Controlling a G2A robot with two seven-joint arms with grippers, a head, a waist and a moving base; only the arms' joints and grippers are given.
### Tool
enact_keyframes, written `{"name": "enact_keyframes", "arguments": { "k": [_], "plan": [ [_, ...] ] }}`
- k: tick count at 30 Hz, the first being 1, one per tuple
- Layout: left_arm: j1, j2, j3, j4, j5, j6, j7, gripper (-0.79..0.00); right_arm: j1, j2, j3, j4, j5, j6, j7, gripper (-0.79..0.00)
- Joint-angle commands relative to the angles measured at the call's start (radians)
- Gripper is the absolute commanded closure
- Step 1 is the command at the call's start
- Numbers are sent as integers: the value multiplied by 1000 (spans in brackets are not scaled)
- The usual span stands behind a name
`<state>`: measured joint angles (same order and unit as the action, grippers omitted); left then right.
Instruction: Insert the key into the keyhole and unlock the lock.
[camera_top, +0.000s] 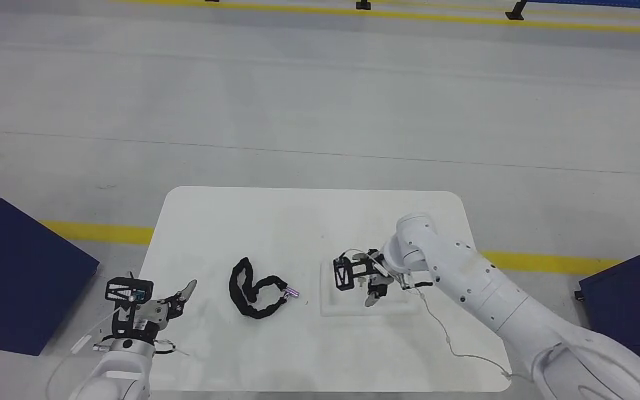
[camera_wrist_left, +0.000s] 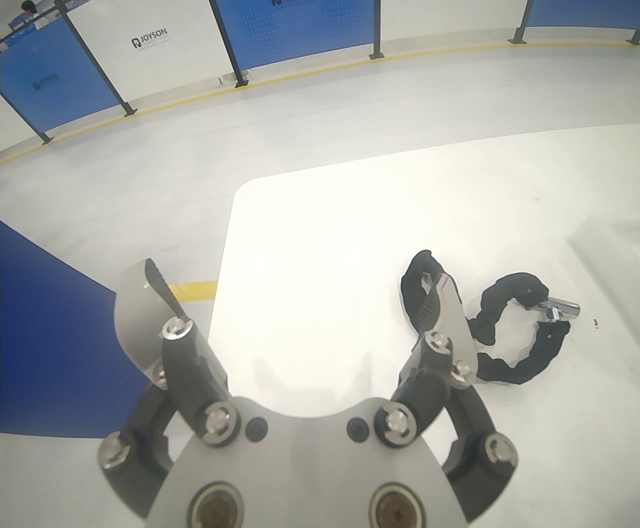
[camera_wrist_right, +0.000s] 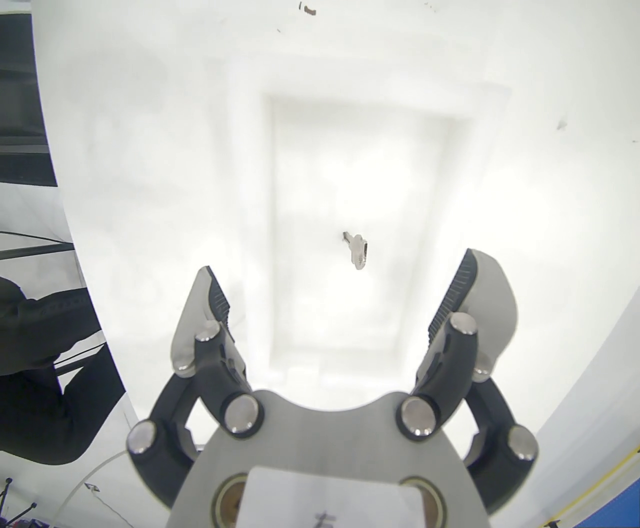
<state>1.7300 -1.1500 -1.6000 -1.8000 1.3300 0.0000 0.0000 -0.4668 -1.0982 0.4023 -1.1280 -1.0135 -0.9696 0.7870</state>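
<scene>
A black fabric-covered chain lock (camera_top: 254, 290) lies coiled near the middle of the white table, its metal lock end (camera_top: 292, 293) pointing toward the tray. In the left wrist view the chain lock (camera_wrist_left: 500, 345) and its shiny cylinder (camera_wrist_left: 560, 307) lie beyond one finger. A small silver key (camera_wrist_right: 359, 250) lies flat in the shallow white tray (camera_wrist_right: 280, 210). My right gripper (camera_wrist_right: 340, 280) hovers open just above the key, nothing between its fingers. My left gripper (camera_wrist_left: 295, 277) stands open and empty over the table's left front corner (camera_top: 165, 300), apart from the chain.
The white tray (camera_top: 400, 305) sits right of the chain, under the right gripper (camera_top: 365, 285). A thin cable trails across the table (camera_top: 300, 220) by the right arm. Blue barriers stand on the floor beside both sides of the table.
</scene>
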Motion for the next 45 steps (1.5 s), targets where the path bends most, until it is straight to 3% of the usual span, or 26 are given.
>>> {"name": "enact_keyframes", "arguments": {
  "k": [1, 2, 4, 5, 22, 29, 37, 41, 45],
  "plan": [
    [0, 0, 0, 0, 0, 0, 0, -785, 0, -6, -4, 15, -15, 7, -11, -536],
    [0, 0, 0, 0, 0, 0, 0, -785, -1, -9, -5, 23, -19, 12, -18, -517],
    [0, 0, 0, 0, 0, 0, 0, -785, -1, -15, -8, 36, -27, 15, -29, -403],
    [0, 0, 0, 0, 0, 0, 0, -785, -1, -18, -10, 43, -32, 16, -34, -391],
    [0, 0, 0, 0, 0, 0, 0, -785, 8, -73, -24, 156, -63, 50, -85, -317],
    [0, 0, 0, 0, 0, 0, 0, -785, 11, -90, -28, 191, -76, 34, -95, -191],
    [0, 0, 0, 0, 0, 0, 0, -785, 11, -104, -27, 216, -82, 22, -99, -132],
    [0, 0, 0, 0, 0, 0, 0, -785, 10, -109, -26, 227, -87, 16, -101, 0],
    [0, 0, 0, 0, 0, 0, 0, -785, 11, -114, -21, 238, -85, 10, -104, 0]
  ]
}}
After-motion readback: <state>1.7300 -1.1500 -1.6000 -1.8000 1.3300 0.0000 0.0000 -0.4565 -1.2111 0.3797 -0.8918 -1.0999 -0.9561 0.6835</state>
